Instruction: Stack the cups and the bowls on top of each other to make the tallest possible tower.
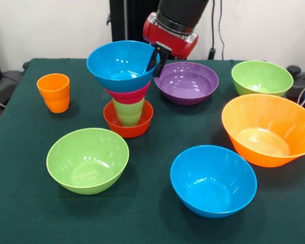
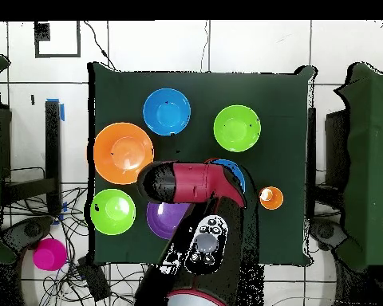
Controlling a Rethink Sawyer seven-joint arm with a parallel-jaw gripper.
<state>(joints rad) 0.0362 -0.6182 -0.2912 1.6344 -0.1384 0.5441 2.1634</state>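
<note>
- In the front view, your tower (image 1: 127,91) stands left of centre on the table (image 1: 20,203), which wears a dark green cloth. From the bottom up: a shallow red-orange bowl (image 1: 128,127), a light green cup (image 1: 128,112) upright in it, a pink bowl (image 1: 128,95), then a wide blue bowl (image 1: 121,65) on top. All look like smooth, glossy plastic.
- Your hand (image 1: 156,59) hangs at the top bowl's right rim, its black fingers (image 1: 161,56) close either side of the wall, pinching that rim.
- The orange cup (image 1: 54,92), with a stepped waist, stands alone at the left, well apart from the tower.
- Loose bowls, all round and upright: a purple one (image 1: 186,82) just right of the tower, a lime one (image 1: 262,78) far right, a very large orange one (image 1: 268,129) at the right edge, a second blue one (image 1: 213,180) and a second lime one (image 1: 87,160) nearest the camera.
- In the overhead view, the red and black arm (image 2: 191,185) covers most of the tower; only a sliver of the blue top bowl (image 2: 233,171) shows.
- Here the orange cup (image 2: 270,198) sits just right of the arm, and the big orange bowl (image 2: 123,153) at the left.
- A bright pink round container (image 2: 49,254) sits off the table at lower left.
</note>
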